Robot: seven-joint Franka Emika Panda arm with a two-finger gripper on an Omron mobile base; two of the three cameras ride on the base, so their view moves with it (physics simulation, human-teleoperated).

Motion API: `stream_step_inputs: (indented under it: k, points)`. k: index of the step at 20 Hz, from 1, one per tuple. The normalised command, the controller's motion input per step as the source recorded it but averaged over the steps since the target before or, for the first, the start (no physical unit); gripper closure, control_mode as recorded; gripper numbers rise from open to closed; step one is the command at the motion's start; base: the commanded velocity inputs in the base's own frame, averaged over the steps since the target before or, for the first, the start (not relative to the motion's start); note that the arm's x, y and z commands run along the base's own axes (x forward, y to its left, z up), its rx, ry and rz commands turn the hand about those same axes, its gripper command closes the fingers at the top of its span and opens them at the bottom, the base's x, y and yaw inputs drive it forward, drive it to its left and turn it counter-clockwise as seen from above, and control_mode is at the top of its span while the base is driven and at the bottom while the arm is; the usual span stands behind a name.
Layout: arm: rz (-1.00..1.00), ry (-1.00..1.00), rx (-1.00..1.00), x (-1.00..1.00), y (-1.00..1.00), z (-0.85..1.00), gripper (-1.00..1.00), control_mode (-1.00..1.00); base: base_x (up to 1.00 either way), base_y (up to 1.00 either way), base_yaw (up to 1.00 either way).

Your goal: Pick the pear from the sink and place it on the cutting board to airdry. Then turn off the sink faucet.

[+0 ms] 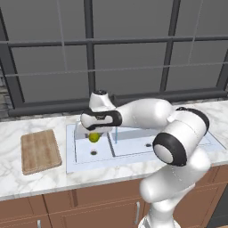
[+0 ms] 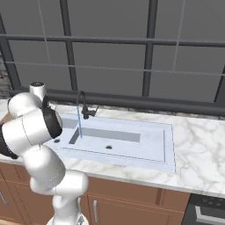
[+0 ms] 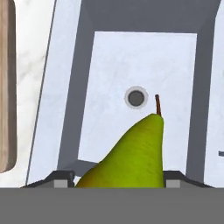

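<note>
In the hand view you see just the top of the pear [image 3: 135, 153]; its bottom is cut off. The cutting board [image 3: 6, 87] is cut by the left edge. In the right base view, the arm hides the sink's [image 2: 154, 145] left end.

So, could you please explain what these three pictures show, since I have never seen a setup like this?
It is a simulated kitchen with a white robot arm on a driving base. Two pictures come from cameras on that base, behind the arm to its left and right; the third looks along the gripper. On the marble counter lie a double sink and, to its left, a wooden cutting board. A dark faucet at the back of the sink is running, with a thin stream of water. The gripper is shut on a yellow-green pear, held above the left basin and its drain. The board is bare.
</note>
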Motion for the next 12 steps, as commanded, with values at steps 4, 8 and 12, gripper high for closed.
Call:
stream_step_inputs:
  k: [4, 8, 12]
  points:
    - [0.01, 0.00, 0.01, -0.47, 0.00, 0.66, 1.00, -1.00, 0.00, 0.00, 0.00]
    - [0.06, -0.01, 0.04, -0.43, 0.00, 0.54, 1.00, -1.00, 0.00, 0.00, 0.00]
    - [0.10, -0.06, 0.02, -0.36, 0.08, 0.41, 1.00, -1.00, 0.00, 0.00, 0.00]
